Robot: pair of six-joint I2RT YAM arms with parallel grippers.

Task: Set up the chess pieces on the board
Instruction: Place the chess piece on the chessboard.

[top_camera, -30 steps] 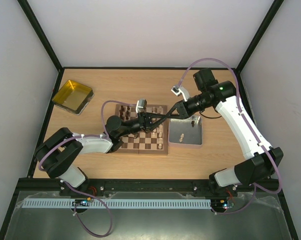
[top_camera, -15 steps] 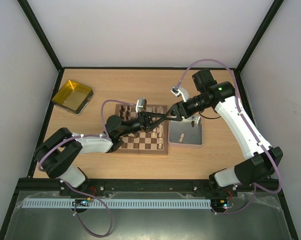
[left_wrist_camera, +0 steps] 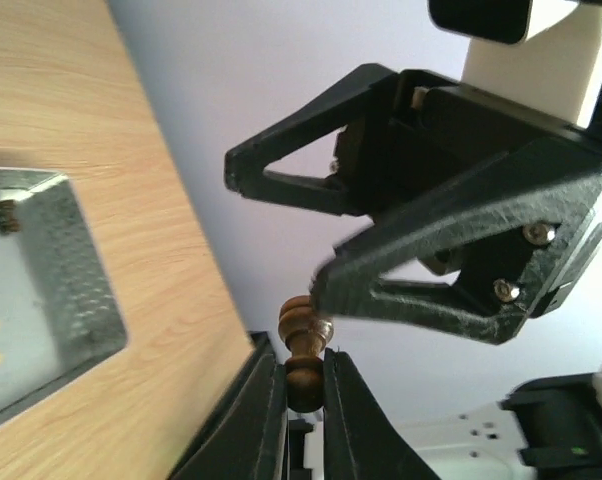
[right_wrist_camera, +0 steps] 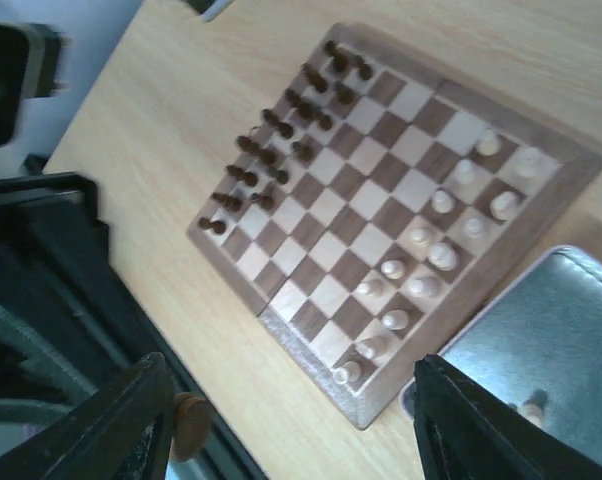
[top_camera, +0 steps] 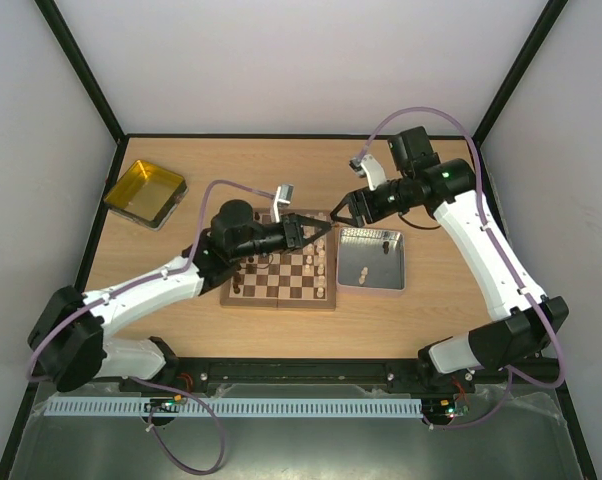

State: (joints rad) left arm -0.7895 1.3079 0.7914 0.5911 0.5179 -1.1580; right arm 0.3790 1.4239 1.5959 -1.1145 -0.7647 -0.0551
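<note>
1. A dark brown wooden chess piece (left_wrist_camera: 301, 322) is pinched by its top end in the left gripper (left_wrist_camera: 303, 378). That gripper is squeezed narrow on it. The piece is up in the air, over the board's 1 o'clock corner.
2. The square wooden chessboard (top_camera: 279, 303), with dark and pale squares, lies flat in the middle of the counter (top_camera: 221, 170).
3. Many dark brown chess pieces (right_wrist_camera: 271, 150) stand in two rows along the board's 9 o'clock side. The left arm hides some of them from above.
4. The pale cream chess pieces (right_wrist_camera: 431, 255) stand along the board's 3 o'clock side.
5. The right gripper (top_camera: 343, 212) is spread wide and holds nothing. It hangs in the air at 1 o'clock from the held piece. One fingertip is very near the bottom of the piece, but I cannot tell if they touch.
6. A grey metal tray (top_camera: 381, 265) sits just beside the board at 3 o'clock. A few small pale pieces (top_camera: 384, 243) lie in it.
7. A yellow tray (top_camera: 144, 192) sits well apart from the board, at 10 o'clock.
</note>
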